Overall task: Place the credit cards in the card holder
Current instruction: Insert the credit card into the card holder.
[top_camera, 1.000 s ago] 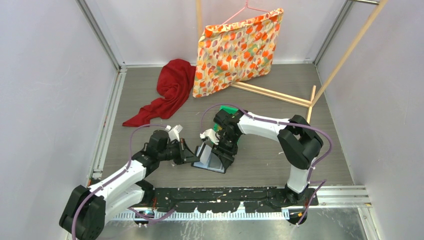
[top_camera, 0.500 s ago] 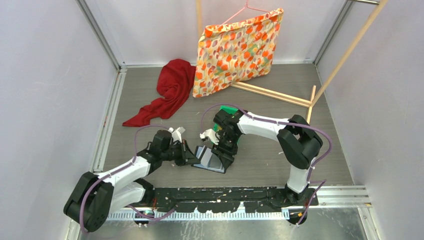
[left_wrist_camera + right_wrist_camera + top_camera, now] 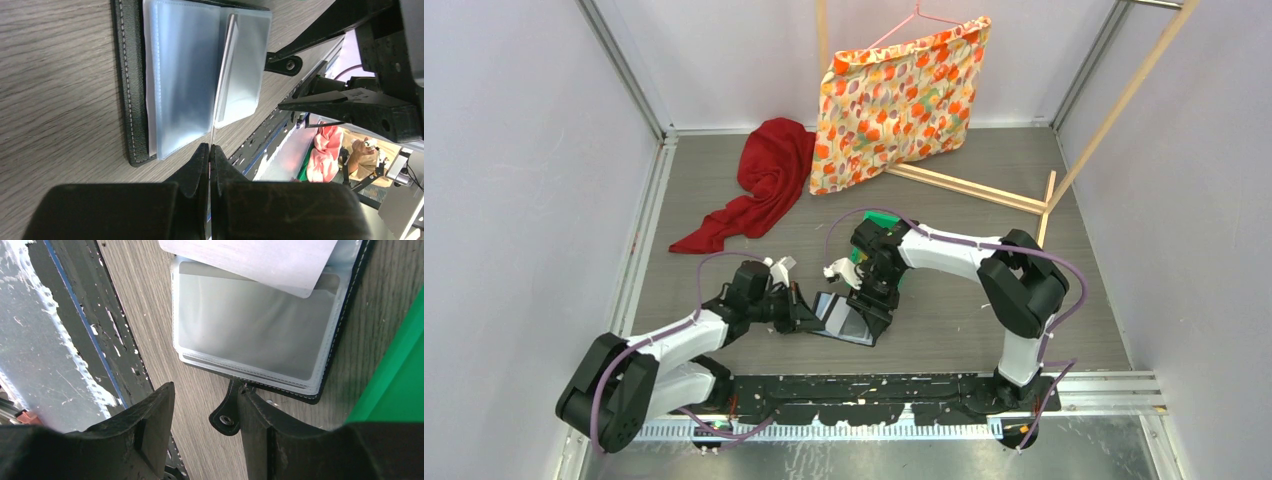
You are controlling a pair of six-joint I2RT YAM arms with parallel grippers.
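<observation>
Across your wood-grain table (image 3: 984, 330), left gripper (image 3: 210, 150) pinches a card (image 3: 223, 80) at the open card holder (image 3: 180, 75); right gripper (image 3: 204, 390) gapes.

Lab test cell: white panels (image 3: 514, 180), aluminium rails (image 3: 624, 75).

Card holder (image 3: 849, 318) is lying open on the bench (image 3: 724, 210), and both tools are crowding it. Left tool (image 3: 210, 147) is occupying the left side, pinching a card (image 3: 222, 75) edge-on over the pocket pages. Right tool (image 3: 204, 395) is standing over the opposite edge, jaws apart astride the snap tab (image 3: 227, 412). Green tray (image 3: 882, 222) is sitting just behind the right tool, blocking entry from the back. The near side, toward the arm bases, is looking unobstructed, though the top view is coarse there. Red cloth (image 3: 759, 180), floral bag (image 3: 894, 100) and wooden frame (image 3: 964, 187) are keeping to the rear, leaving bare bench to either side of the arms.
</observation>
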